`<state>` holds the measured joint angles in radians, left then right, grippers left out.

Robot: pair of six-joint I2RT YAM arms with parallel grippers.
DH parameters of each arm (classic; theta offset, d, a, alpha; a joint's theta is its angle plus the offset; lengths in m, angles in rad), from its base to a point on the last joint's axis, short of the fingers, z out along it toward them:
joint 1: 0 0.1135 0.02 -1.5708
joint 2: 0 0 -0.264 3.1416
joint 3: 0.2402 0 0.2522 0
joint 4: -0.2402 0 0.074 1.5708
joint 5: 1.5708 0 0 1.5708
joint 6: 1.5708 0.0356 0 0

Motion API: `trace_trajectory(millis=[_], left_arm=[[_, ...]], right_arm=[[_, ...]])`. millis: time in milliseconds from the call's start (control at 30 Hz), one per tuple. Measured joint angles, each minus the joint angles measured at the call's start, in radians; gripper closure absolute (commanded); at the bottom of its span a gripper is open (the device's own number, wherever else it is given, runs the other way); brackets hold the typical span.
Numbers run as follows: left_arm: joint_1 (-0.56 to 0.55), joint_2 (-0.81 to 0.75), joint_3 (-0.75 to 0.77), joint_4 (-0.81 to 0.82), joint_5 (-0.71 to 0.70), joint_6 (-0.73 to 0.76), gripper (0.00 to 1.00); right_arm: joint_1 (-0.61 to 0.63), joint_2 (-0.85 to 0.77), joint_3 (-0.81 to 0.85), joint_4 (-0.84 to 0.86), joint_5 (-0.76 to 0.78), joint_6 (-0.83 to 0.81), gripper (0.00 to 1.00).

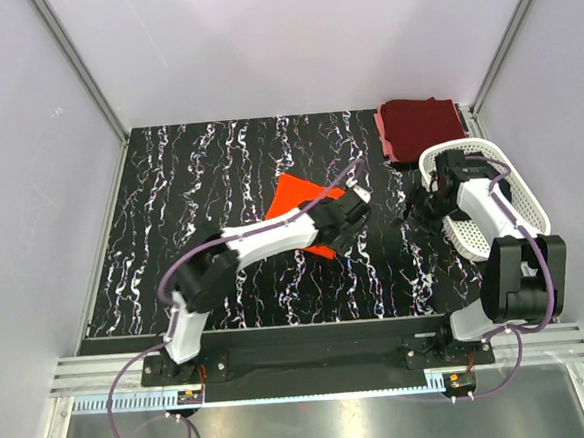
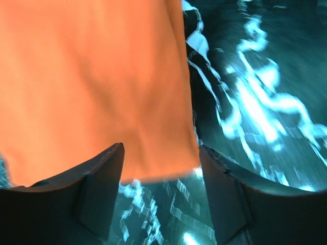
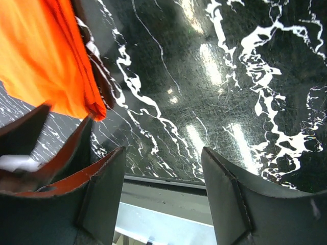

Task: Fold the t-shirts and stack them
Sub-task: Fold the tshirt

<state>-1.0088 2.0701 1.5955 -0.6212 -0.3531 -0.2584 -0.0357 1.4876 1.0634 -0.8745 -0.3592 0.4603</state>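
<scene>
The left arm (image 1: 273, 235) stretches to the frame centre, with the left gripper (image 1: 359, 200) spread over the orange t-shirt (image 1: 295, 194), maybe touching it. The right gripper (image 1: 417, 211), at centre right, is spread too.

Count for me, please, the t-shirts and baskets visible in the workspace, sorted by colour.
Orange t-shirt: 1
Maroon t-shirt: 1
Pink t-shirt: 1
White basket: 1
Total: 4
</scene>
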Motion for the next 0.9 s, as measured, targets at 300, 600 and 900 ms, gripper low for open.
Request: trace_trajectory(millis=[300, 600, 900], left_arm=[[0.091, -0.402, -0.197, 0.084, 0.293, -0.142, 0.26], [0.219, -0.538, -0.736, 0.501, 0.599, -0.960, 0.27], [0.167, -0.499, -0.699, 0.558, 0.508, -1.434, 0.26]], right_arm=[[0.000, 0.000, -0.043, 0.017, -0.019, 0.000, 0.30], [0.000, -0.002, -0.035, 0.029, -0.028, 0.000, 0.30], [0.000, 0.000, -0.007, 0.048, -0.037, 0.002, 0.30]])
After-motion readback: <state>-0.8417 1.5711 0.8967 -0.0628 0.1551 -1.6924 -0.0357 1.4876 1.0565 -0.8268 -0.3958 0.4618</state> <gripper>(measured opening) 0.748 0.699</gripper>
